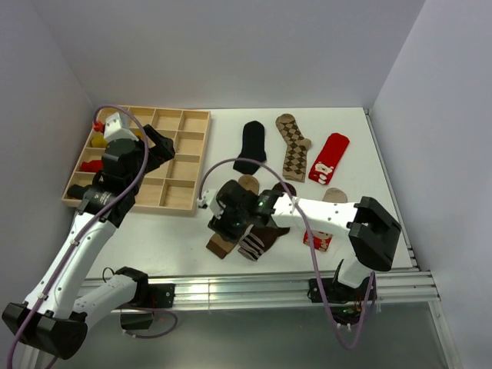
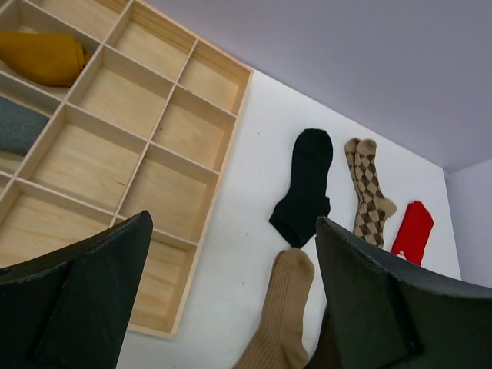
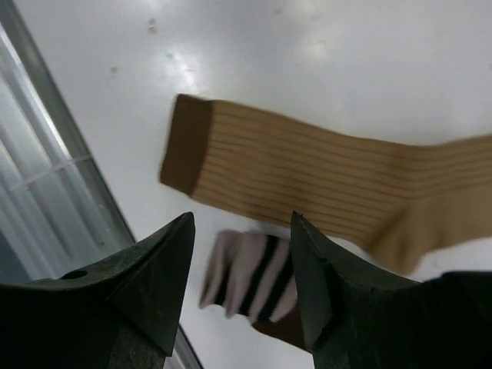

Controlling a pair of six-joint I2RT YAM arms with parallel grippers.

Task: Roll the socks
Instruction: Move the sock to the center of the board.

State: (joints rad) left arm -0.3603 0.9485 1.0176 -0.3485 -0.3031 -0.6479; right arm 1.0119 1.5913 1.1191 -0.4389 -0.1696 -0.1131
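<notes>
A black sock [image 1: 250,146], a brown argyle sock [image 1: 293,146] and a red sock [image 1: 329,157] lie flat at the back of the table. A tan sock [image 1: 218,245] and a dark brown sock with a striped cuff [image 1: 257,241] lie side by side near the front edge. My right gripper [image 1: 224,221] hovers over them, open. In the right wrist view the gripper [image 3: 242,219] has the blurred striped cuff [image 3: 250,277] showing between its fingers and the tan sock [image 3: 307,184] beyond. My left gripper [image 1: 160,147] is open and empty over the tray, also shown open in the left wrist view [image 2: 233,223].
The pale wooden grid tray [image 1: 192,165] stands at the back left, with yellow [image 2: 42,58], grey [image 2: 14,127] and red rolled items in its left compartments. Another red sock [image 1: 317,241] and a tan toe [image 1: 334,195] lie by my right arm. The metal rail [image 1: 254,290] runs along the front edge.
</notes>
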